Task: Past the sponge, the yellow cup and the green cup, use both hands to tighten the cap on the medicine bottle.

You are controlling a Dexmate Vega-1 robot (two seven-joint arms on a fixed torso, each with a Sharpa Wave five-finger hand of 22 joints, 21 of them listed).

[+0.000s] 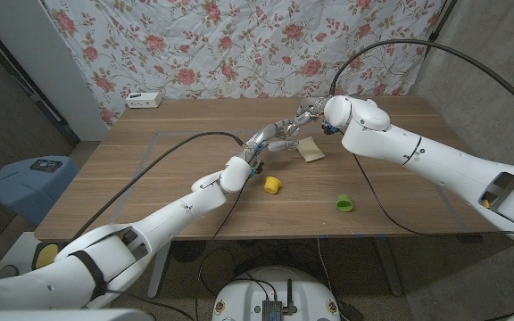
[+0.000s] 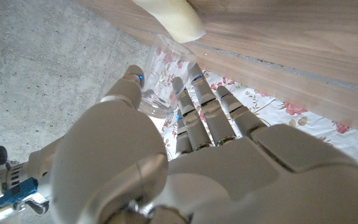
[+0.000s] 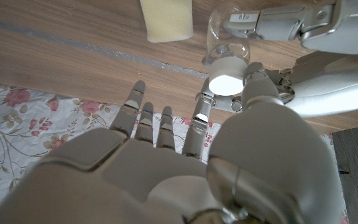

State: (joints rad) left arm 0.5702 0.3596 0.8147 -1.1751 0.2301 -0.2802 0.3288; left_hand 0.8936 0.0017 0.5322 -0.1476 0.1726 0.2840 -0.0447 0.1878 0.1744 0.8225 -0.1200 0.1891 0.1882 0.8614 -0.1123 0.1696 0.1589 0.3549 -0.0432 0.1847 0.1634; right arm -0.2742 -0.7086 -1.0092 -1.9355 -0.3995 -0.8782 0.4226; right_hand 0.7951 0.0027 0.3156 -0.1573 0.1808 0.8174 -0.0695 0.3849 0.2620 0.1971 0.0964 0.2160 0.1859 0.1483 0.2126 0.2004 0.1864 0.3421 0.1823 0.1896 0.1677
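Right hand's fingers (image 3: 248, 84) were closing around the white cap (image 3: 227, 82); left hand's fingers (image 3: 272, 25) wrapped the clear medicine bottle (image 3: 227, 34), held above the desk (image 1: 194, 134) beside the sponge (image 1: 310, 149). Yellow cup (image 1: 273, 184) sat at six o'clock of the hands, green cup (image 1: 344, 203) at five. Best kept: bottle steady, cap square, short twists.

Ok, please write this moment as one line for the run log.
left hand: holds clear medicine bottle | right hand: fingers at white cap | sponge, yellow cup, green cup: on table
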